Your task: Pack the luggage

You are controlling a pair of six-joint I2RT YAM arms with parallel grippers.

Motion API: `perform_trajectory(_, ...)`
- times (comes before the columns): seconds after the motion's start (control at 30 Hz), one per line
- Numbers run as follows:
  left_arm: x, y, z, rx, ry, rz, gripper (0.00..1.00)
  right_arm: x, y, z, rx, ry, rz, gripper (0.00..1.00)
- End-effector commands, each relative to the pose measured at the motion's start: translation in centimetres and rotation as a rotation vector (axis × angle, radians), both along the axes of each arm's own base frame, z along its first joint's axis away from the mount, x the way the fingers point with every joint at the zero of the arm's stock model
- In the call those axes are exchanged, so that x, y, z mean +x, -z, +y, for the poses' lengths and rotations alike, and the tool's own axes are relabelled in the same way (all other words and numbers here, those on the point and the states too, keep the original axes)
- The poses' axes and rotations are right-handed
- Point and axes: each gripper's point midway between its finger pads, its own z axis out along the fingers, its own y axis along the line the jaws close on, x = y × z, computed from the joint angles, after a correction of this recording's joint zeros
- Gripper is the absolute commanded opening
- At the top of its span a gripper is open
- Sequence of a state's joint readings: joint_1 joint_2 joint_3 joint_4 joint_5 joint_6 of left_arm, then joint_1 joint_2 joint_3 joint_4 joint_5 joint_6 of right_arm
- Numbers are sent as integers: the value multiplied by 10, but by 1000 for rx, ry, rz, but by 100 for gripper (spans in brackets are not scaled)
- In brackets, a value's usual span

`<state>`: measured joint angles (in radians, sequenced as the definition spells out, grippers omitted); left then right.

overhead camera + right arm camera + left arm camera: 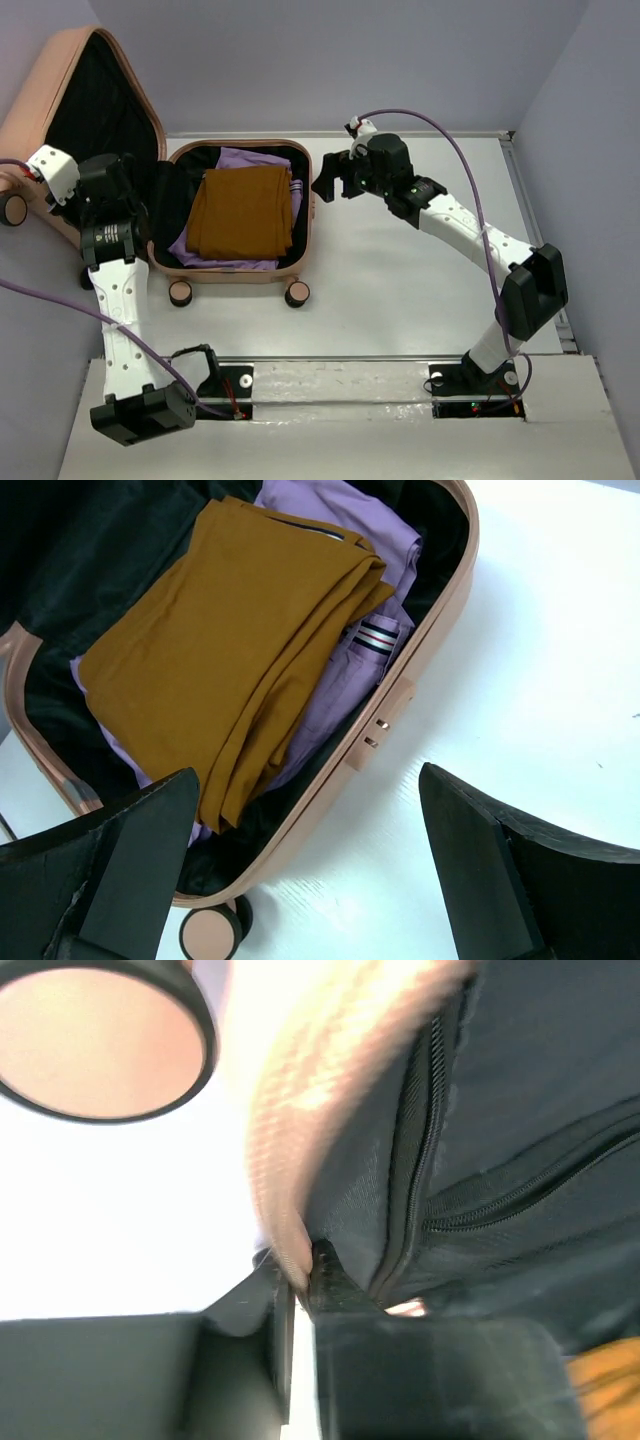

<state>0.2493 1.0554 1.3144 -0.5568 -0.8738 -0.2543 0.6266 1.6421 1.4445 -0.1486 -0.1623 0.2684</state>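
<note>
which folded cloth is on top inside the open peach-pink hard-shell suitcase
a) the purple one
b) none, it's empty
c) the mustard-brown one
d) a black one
c: the folded mustard-brown cloth lies on top of the purple cloth, whose edges show around it, inside the peach-pink hard-shell suitcase.

Top view. Cut off by the left edge: lid of the luggage [38, 95]. Hidden behind the left arm [110, 190]: fingertips of the left gripper [298, 1295]. Mostly covered by the mustard cloth [240, 210]: purple cloth [240, 160].

Left wrist view. Blurred at close range: pink shell rim. Clipped by the upper edge: caster wheel [95, 1035]. Reduced to a corner at the right edge: mustard cloth.

Right wrist view. Cut off by the lower edge: fingers [140, 860] of the right gripper [308, 777]. Too small to read: striped label [378, 635].
</note>
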Motion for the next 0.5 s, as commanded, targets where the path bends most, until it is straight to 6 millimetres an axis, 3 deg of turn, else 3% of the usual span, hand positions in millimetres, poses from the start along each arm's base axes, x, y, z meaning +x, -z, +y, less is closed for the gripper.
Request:
perform_trajectory(0.0, 19, -25, -41, 39, 205, -139, 6, 16, 10, 0, 4, 19, -6, 96)
perform_trajectory(0.07, 29, -22, -71, 48, 342, -148, 6, 16, 19, 0, 4, 29, 20, 96)
perform_trajectory(0.1, 36, -21, -105, 72, 501, -152, 6, 20, 24, -3, 4, 46, 33, 96)
perform_trajectory(0.2, 43, -23, -163, 106, 826, -177, 6, 19, 33, -5, 1, 63, 52, 96)
perform_trajectory(0.23, 38, -25, -193, 127, 1000, -180, 6, 19, 35, -6, 6, 70, 55, 96)
perform_trajectory(0.3, 28, -26, -211, 135, 1114, -180, 6, 22, 38, -9, 4, 99, 58, 96)
perform_trajectory(0.33, 27, -24, -232, 126, 1228, -173, 6, 23, 38, -12, 10, 122, 63, 96)
perform_trajectory(0.37, 28, -11, -246, 107, 1305, -114, 6, 25, 44, -16, 4, 152, 71, 96)
perform_trajectory(0.4, 25, -9, -274, 74, 1462, -101, 21, 26, 44, -17, 17, 172, 81, 97)
perform_trajectory(0.43, 24, -3, -288, 42, 1535, -70, 21, 27, 45, -18, 21, 187, 86, 96)
perform_trajectory(0.47, 26, 4, -304, -6, 1611, -13, 60, 29, 47, -22, 20, 217, 88, 96)
